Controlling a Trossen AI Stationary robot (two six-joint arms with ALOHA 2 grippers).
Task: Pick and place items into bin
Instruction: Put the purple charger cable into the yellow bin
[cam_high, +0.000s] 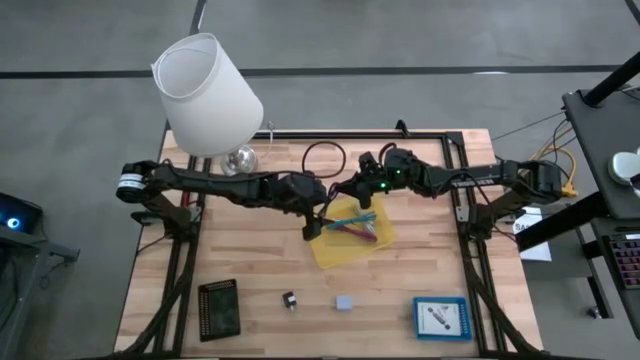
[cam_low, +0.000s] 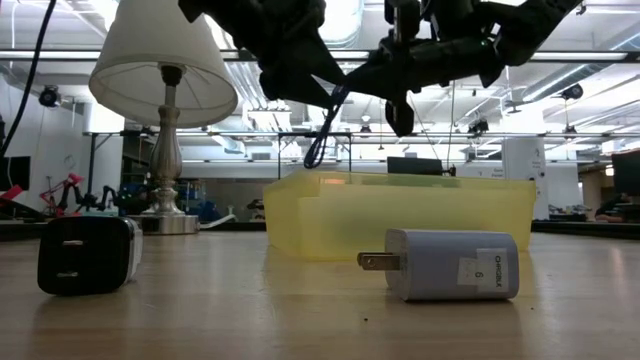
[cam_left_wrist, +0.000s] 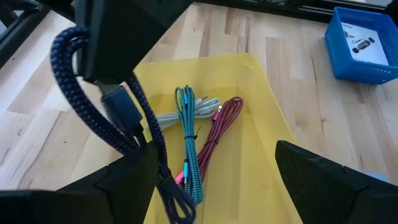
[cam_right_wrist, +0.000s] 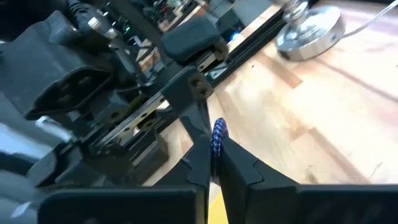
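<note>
Dark jointed arms, green indicator light

Grey charger (cam_low: 452, 264) before yellow bin (cam_low: 400, 212)

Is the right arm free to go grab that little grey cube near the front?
Probably not yet: the right gripper is pinched on the dark blue cord above the yellow bin. The grey cube itself lies unobstructed.

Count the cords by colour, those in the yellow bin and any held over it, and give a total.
Teal cord, in the yellow bin: 1
Magenta cord, in the bin: 1
White cord, in the bin: 1
Dark blue cord, pinched in the jaws of the right gripper above the bin: 1
Total: 4
</note>
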